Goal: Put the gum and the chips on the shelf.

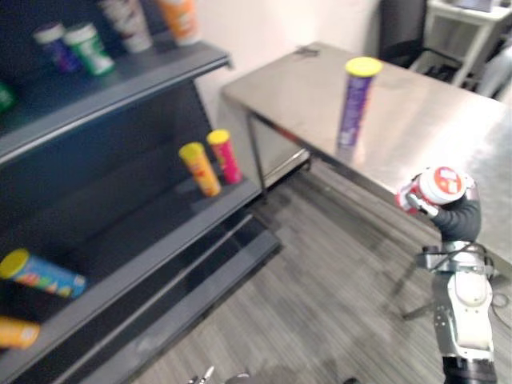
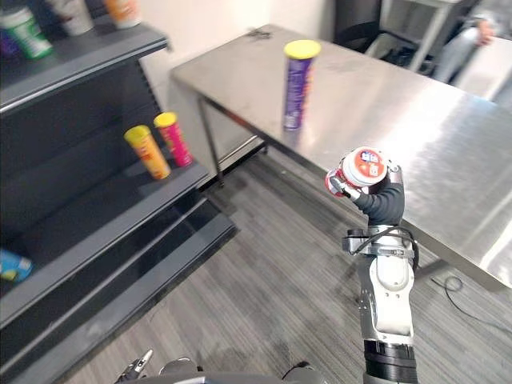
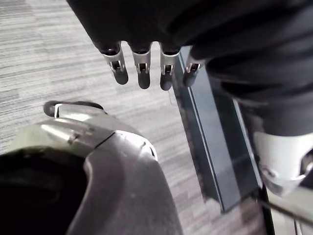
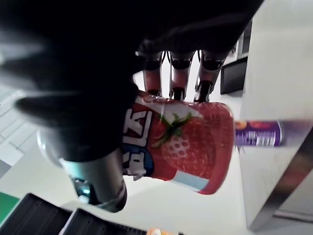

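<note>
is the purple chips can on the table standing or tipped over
Upright. The purple chips can stands on its base on the steel table, its yellow lid at the top.

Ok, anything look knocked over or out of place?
No: on the dark shelf's middle board, a blue tube with a yellow lid stands upright, an orange tube beside it likewise. The right robot hand holds its red gum tub normally.

Right hand [image 2: 381, 200] raised, curled round gum tub [image 2: 362, 166], left hand [image 3: 146, 29] hanging, fingers relaxed
</note>
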`<state>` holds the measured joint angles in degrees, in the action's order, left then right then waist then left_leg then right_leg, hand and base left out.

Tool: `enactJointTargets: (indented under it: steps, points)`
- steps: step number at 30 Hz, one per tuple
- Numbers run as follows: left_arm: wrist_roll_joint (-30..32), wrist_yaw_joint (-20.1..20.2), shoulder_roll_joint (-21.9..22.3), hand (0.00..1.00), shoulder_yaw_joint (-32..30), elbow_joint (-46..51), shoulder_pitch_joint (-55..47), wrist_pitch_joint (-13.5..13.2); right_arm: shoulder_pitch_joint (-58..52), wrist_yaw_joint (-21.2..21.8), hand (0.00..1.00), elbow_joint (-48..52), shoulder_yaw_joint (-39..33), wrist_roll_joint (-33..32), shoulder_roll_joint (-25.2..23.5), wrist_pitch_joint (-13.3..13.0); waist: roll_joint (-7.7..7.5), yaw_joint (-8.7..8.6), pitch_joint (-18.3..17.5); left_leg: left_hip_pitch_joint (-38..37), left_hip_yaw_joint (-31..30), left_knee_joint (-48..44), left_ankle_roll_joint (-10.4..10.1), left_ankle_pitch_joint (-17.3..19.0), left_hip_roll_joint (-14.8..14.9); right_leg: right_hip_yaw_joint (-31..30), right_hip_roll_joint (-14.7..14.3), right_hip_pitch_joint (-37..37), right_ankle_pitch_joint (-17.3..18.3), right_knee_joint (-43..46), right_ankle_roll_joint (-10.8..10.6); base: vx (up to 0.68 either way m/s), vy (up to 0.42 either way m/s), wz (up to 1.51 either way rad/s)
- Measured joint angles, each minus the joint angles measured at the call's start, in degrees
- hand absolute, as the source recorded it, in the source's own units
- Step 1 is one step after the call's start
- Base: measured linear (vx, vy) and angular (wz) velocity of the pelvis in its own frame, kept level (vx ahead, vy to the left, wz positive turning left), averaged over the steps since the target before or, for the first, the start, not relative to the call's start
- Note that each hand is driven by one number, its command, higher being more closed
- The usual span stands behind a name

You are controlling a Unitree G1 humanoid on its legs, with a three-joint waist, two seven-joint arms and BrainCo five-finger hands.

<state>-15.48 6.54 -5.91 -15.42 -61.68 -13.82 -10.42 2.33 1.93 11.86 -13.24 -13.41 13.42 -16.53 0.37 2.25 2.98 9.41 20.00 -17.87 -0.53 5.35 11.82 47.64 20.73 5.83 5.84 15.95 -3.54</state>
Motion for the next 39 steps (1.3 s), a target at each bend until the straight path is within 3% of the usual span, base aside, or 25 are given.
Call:
enactJointTargets:
  steps: [4,10,14,17,21,25,31,35,36,38,39]
  points:
    - [0.56,0.11,0.0,0.0,-0.71,0.01,0.31,0.6,0.69,-0.19,1.0,0.8,-3.66,0.07,-0.02,0.01,-0.14,-0.57,-0.09,0.65,-0.2,10.12,-3.27,-2.23,-2.81,7.15,1.81,-0.46,-1.39,0.28,-0.04,-0.04,0.182,0.96]
    - [1.62,-0.26,-0.39,0.0,-0.44,-1.51,0.82,0.98,1.06,-1.85,1.0,0.7,-4.21,2.22,-0.98,0.05,-2.16,-0.37,1.09,0.14,-1.16,11.72,-2.07,-3.09,-5.2,8.15,4.5,-1.14,-2.09,2.59,0.1,-0.02,0.124,0.26]
    - [2.74,-1.42,-1.01,0.0,-0.2,-1.06,1.55,0.99,0.83,-2.24,1.0,0.45,-2.73,2.59,-1.18,0.09,-3.02,0.14,3.21,0.34,-1.42,12.58,-2.02,-3.65,-5.52,7.22,4.19,-0.77,-2.56,1.8,-0.64,-0.08,0.064,0.0]
    - [2.72,-1.54,-0.99,0.0,-0.24,-1.02,1.96,0.99,0.4,-1.78,1.0,0.45,-1.9,4.47,-1.17,0.1,-2.79,1.09,4.16,-0.23,-1.68,17.63,-2.76,-5.78,-6.02,6.63,3.18,0.05,-3.04,0.34,-1.4,-0.11,0.039,-0.02]
    - [2.75,-1.51,-0.95,0.0,-0.24,-1.0,2.11,0.99,-0.05,-1.19,1.0,0.44,-0.86,4.46,-1.18,0.18,-2.3,1.93,4.57,-1.63,-1.73,22.41,-2.76,-9.19,-6.08,6.07,2.09,1.0,-2.71,0.7,-0.86,0.0,0.001,0.0]
    - [2.76,-1.29,-0.82,0.0,-0.23,-0.44,2.26,0.98,-0.11,-0.02,1.0,-0.69,-0.23,4.44,-1.13,0.33,-2.39,1.86,4.74,-2.11,-2.62,23.26,-2.45,-10.76,-6.09,3.34,1.68,1.02,-2.42,0.99,-0.45,0.09,0.007,0.19]
    - [2.75,-1.36,-0.91,0.0,-0.11,1.03,2.33,0.91,0.48,1.17,1.0,-2.56,5.64,4.38,-1.15,0.48,-3.08,2.88,5.15,-1.15,-3.35,21.93,-2.5,-9.9,-6.35,2.97,1.54,0.53,-2.6,-0.11,-0.72,0.04,0.024,0.07]
    - [2.53,-1.3,-1.07,0.0,2.12,1.23,2.24,0.93,1.8,1.9,1.0,-5.64,11.15,4.36,-1.03,1.27,-3.69,3.35,5.68,2.53,-5.24,10.6,-2.13,-2.82,-5.38,3.02,2.36,-2.35,-2.77,0.98,-0.93,0.02,0.032,0.21]
    - [2.54,-1.29,-1.06,0.0,3.32,1.12,2.16,0.93,1.73,2.42,1.0,-6.15,12.81,4.37,-0.9,1.52,-3.52,3.65,5.75,2.46,-5.76,7.94,-1.48,-0.28,-5.4,2.41,4.13,-2.95,-2.91,4.39,-0.77,0.06,0.132,0.42]
    - [2.64,-1.36,-1.57,0.0,4.9,0.63,2.14,0.88,1.56,2.74,1.0,-6.15,15.03,4.4,-0.85,1.62,-3.11,3.2,5.91,1.37,-7.11,6.61,-0.42,1.11,-6.49,-2.66,8.05,-1.63,-5.61,13.0,3.64,0.08,0.174,0.56]
    - [2.75,-1.57,-1.66,0.0,5.51,0.6,2.12,0.85,1.54,3.27,1.0,-6.14,15.84,4.4,-0.43,1.63,-2.52,2.9,6.05,0.29,-8.28,6.46,0.67,1.54,-7.2,-11.59,8.94,1.79,-10.83,19.07,11.73,0.09,0.181,0.5]
